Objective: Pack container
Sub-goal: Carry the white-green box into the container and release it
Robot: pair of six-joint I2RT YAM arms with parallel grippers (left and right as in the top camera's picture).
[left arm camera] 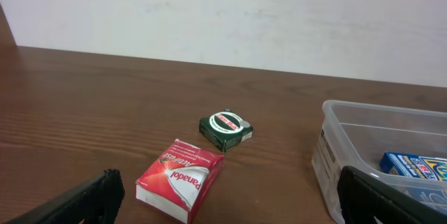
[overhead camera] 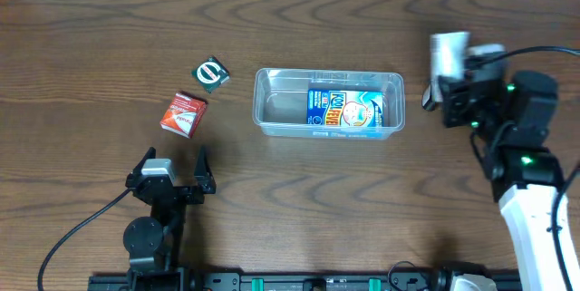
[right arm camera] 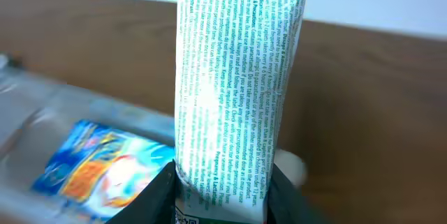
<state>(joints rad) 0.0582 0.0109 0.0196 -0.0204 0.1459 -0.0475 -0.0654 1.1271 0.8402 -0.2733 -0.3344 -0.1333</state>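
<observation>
The clear plastic container [overhead camera: 328, 102] stands mid-table with a blue packet [overhead camera: 343, 110] lying in its right half; it also shows in the left wrist view [left arm camera: 342, 154] and the right wrist view [right arm camera: 42, 112]. My right gripper [overhead camera: 450, 81] is shut on a white box with green print [right arm camera: 234, 91], held above the table just right of the container. My left gripper [overhead camera: 172, 175] is open and empty near the front edge. A red Panadol box [overhead camera: 184, 112] and a small dark green box [overhead camera: 211, 73] lie left of the container, ahead of the left gripper.
The back edge of the table meets a white wall [left arm camera: 223, 15]. Cables run from near both grippers, the left one down to the front edge, the right one off to the right.
</observation>
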